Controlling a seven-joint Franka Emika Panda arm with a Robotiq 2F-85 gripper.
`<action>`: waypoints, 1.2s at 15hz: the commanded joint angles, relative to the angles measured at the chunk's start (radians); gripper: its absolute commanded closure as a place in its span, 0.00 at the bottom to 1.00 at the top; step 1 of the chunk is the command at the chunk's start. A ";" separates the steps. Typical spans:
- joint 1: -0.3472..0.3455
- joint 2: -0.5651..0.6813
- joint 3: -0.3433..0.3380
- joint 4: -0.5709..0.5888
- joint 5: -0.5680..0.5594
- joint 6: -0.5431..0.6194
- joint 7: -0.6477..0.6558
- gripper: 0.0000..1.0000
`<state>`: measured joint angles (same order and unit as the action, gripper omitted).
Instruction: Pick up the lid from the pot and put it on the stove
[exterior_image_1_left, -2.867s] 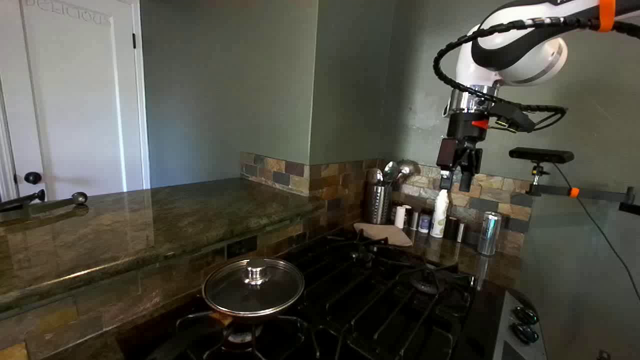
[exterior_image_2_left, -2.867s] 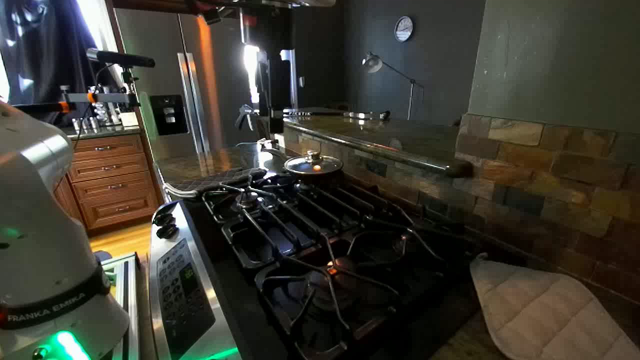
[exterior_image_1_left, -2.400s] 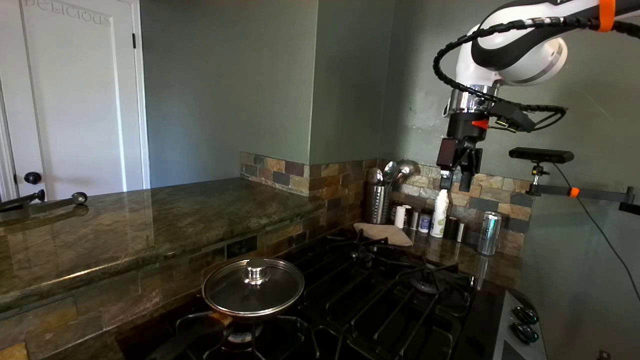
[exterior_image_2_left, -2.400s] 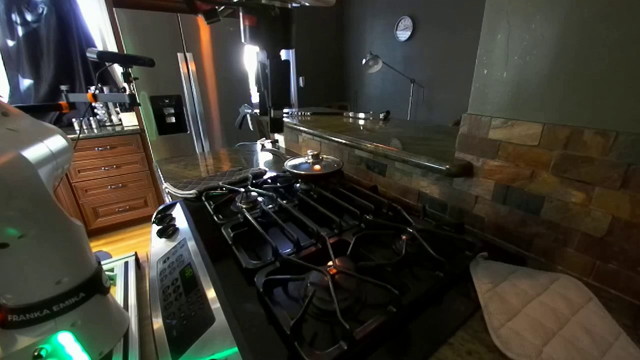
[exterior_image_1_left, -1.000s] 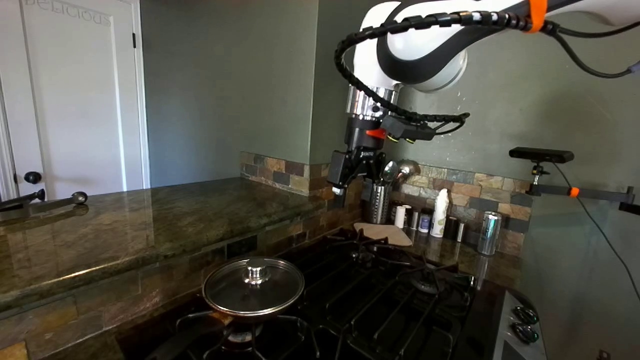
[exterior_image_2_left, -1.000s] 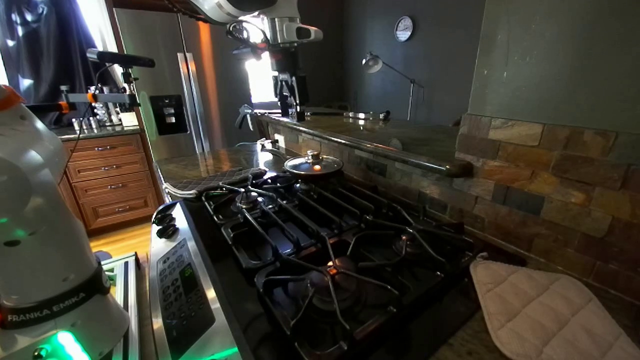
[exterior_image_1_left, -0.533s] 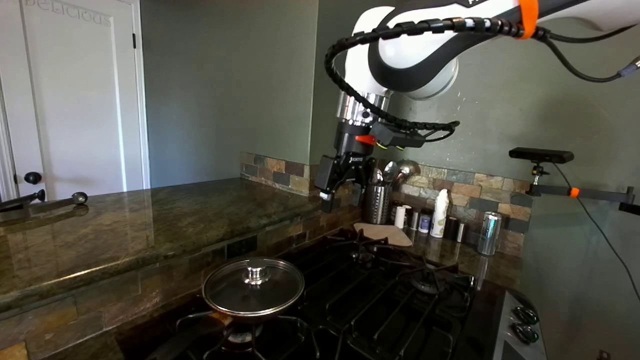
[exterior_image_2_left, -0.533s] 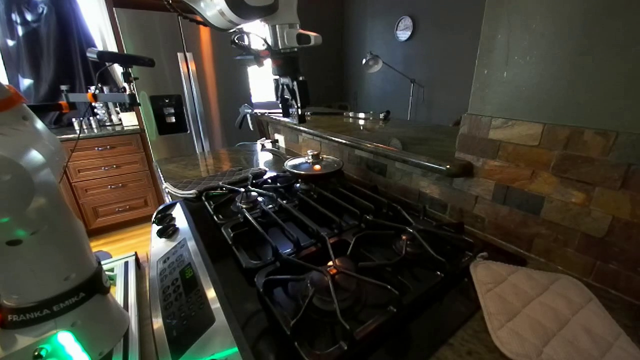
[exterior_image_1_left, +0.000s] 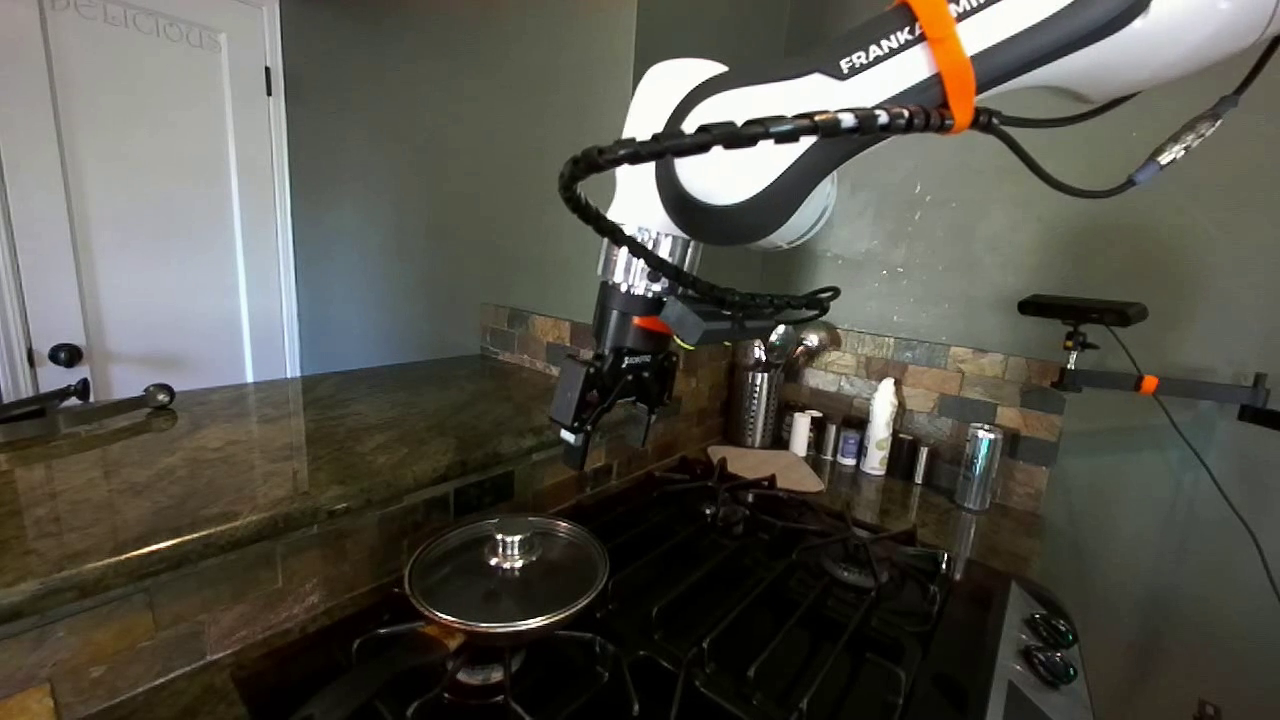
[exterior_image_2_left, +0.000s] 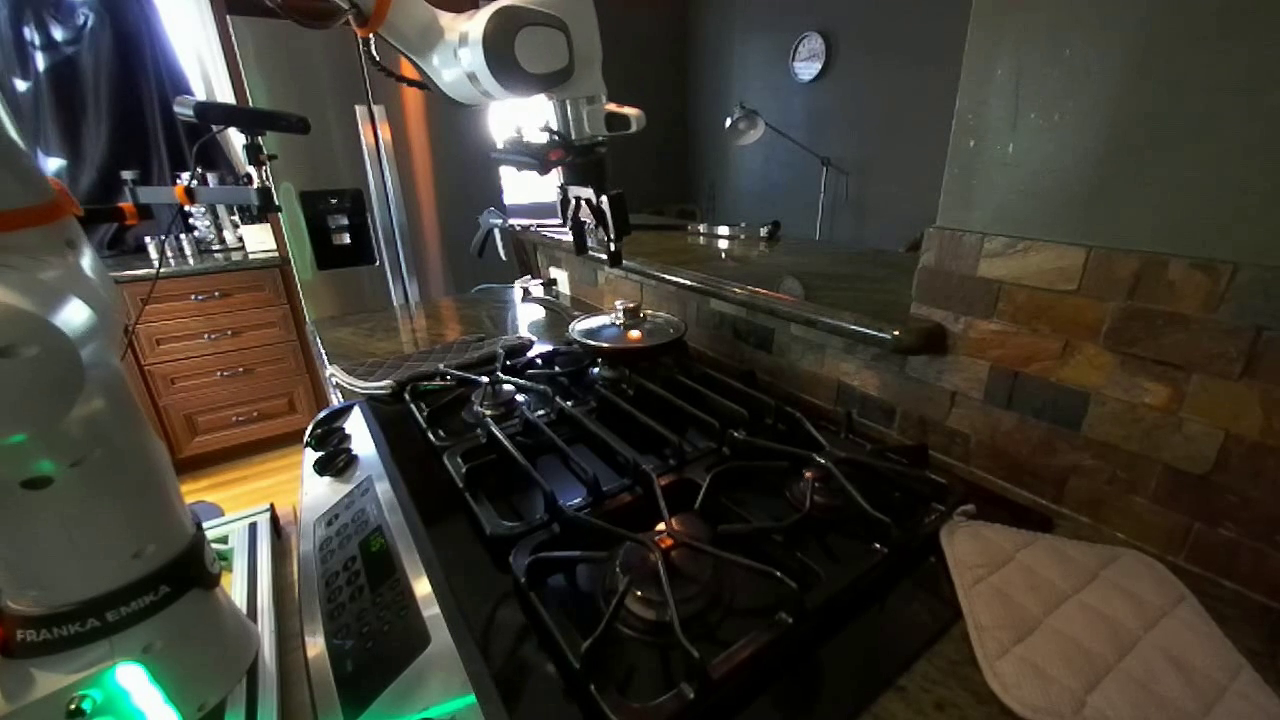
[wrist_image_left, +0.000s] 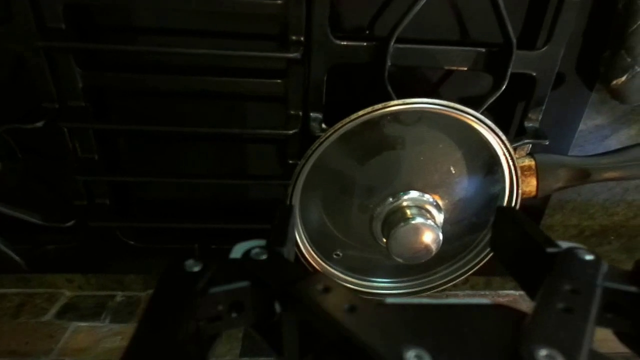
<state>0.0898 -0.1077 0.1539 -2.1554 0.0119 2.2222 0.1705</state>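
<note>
One black gas stove (exterior_image_2_left: 570, 490) is the table for this job, back edge along the tiled wall (exterior_image_2_left: 1080, 365), front edge being the silver control panel (exterior_image_2_left: 370, 580). A single Panda arm (exterior_image_1_left: 745, 170) reaches over from the front-edge side, so no debate about which arm is nearer. The pot (wrist_image_left: 529, 176) sits at a back corner of the table, handle (wrist_image_left: 582, 168) poking out past the end edge. The lid (wrist_image_left: 395, 170) lies on the pot, flat as far as I can tell, so the lift isn't done and I'd call this the approach.

Now the bit that matters. The fingers (wrist_image_left: 520, 250) are spread wide with nothing in their grip, up above the lid and not touching it. Going by both exterior views, I'd say the lid is below them and also a bit further into that back corner. So straight down probably won't do it; looks like it wants a nudge toward the back edge and the handle end first. On the plus side, the spread runs parallel to the back edge, and in the wrist view the knob (wrist_image_left: 415, 242) shows between the fingers, somewhat closer to the handle-side one. It's round, no long axis, so no twist needed imo. Shiny metal though, so a shallow pinch could slip.
</note>
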 joint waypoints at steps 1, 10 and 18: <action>0.025 0.126 0.013 0.118 -0.046 -0.041 0.013 0.00; 0.052 0.200 0.001 0.173 -0.037 -0.028 -0.009 0.00; 0.069 0.289 -0.006 0.213 -0.082 0.015 0.053 0.00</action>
<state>0.1378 0.1350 0.1618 -1.9686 -0.0285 2.2018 0.1865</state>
